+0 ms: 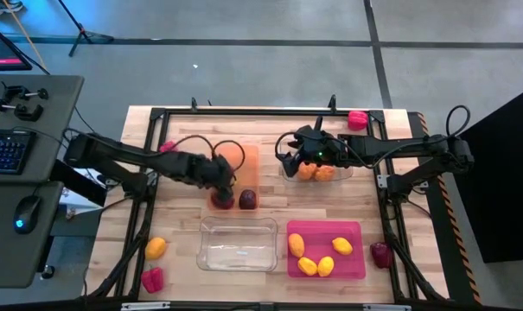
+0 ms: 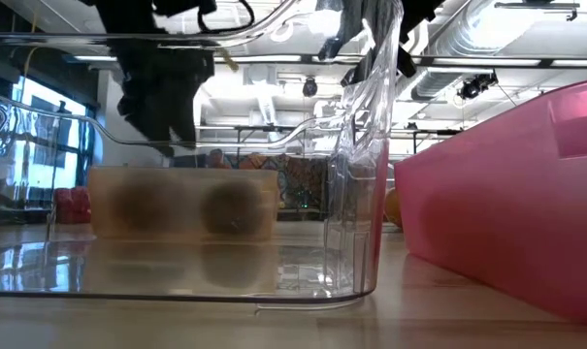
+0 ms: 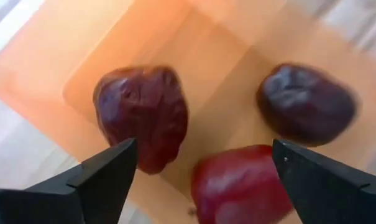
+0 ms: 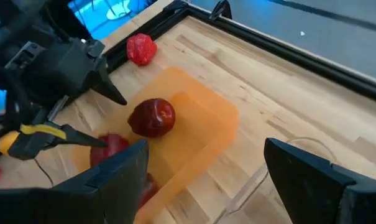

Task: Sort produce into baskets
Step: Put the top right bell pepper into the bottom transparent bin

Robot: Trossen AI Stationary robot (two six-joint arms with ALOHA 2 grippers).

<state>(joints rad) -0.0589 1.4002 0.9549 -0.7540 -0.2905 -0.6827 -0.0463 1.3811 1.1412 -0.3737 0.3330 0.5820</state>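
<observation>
Fingers of the left gripper (image 3: 200, 168) stand apart above three maroon fruits (image 3: 143, 115) in the orange basket (image 3: 63, 56).

Two matte black jointed arms, looped black cables along each. The left gripper (image 1: 220, 180) and right gripper (image 1: 302, 154) end in black wedge-shaped fingers (image 3: 104, 177).

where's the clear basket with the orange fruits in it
In the high view the clear basket of orange fruits sits toward the table's far right, directly beneath the right gripper, with the orange basket to its left.
</observation>
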